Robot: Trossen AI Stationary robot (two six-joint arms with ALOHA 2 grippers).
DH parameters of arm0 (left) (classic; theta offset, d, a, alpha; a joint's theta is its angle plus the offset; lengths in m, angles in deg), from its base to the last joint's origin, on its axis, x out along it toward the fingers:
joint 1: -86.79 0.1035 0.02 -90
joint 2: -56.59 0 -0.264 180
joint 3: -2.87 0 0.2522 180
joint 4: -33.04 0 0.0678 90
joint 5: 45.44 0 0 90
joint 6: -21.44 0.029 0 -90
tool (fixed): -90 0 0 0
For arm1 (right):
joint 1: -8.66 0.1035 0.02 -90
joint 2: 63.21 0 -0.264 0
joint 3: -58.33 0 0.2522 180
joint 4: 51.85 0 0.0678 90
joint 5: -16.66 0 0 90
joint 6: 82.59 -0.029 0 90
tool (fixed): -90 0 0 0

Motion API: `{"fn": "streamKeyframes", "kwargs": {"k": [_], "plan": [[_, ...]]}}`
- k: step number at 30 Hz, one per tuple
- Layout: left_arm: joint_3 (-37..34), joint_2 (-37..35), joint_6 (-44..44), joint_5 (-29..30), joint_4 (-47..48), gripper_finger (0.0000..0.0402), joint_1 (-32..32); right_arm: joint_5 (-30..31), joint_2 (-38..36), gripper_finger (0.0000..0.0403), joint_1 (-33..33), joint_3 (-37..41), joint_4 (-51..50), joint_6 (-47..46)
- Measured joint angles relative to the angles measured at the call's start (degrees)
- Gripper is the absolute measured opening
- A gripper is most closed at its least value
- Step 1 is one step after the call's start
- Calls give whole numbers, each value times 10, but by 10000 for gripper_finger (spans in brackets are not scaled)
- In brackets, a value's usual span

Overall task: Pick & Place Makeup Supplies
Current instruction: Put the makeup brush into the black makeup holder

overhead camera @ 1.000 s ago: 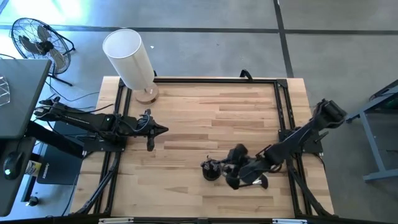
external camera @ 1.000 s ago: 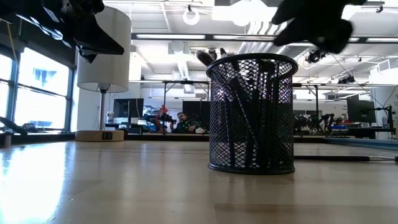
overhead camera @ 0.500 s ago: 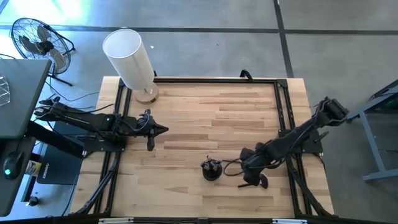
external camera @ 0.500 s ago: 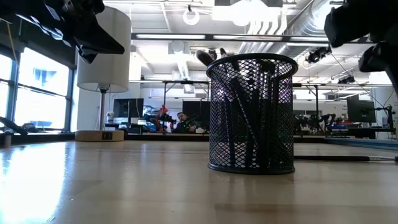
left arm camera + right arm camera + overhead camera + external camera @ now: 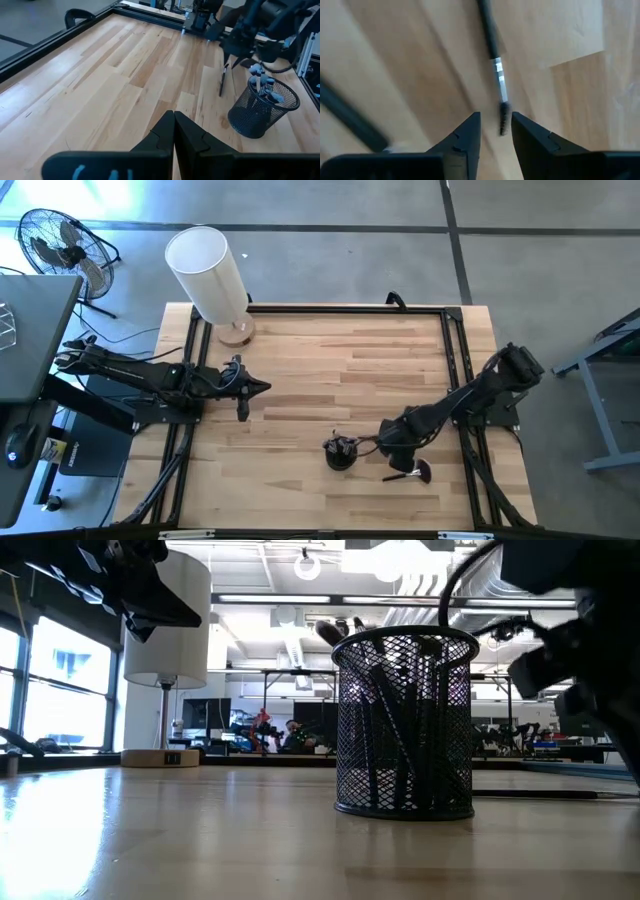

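High view: right gripper [image 5: 392, 446] now over the lying brush, narrowly parted, empty.

Left arm stretched along the table's left side, left gripper [image 5: 173, 131] hovering with fingers pressed together, right arm bent in from the right edge, right gripper [image 5: 495, 131] pointing down, fingers [image 5: 468, 134] narrowly parted

Materials and finishes on the table [image 5: 330, 360]
Pale wooden planks are showing a smooth satin sheen; the black wire-mesh cup [image 5: 405, 720] is looking matt.
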Motion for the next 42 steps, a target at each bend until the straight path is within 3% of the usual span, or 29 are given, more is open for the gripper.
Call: {"fn": "streamKeyframes", "kwargs": {"k": [5,11,18,26,36,42], "plan": [[0,0,0,0,0,0,0,-19,-4,74,-11,37,41,4],[0,1,0,-15,-1,0,0,-15,-5,9,-11,51,43,9],[0,2,0,-18,0,1,0,-7,-23,3,-10,43,20,15],[0,2,0,-16,-1,5,0,-8,-101,1,-9,7,-104,-1],[5,2,14,55,-62,108,0,41,-173,0,-47,-119,-346,-1],[92,54,96,49,7,119,0,88,-159,0,-121,-254,-420,35]]}}
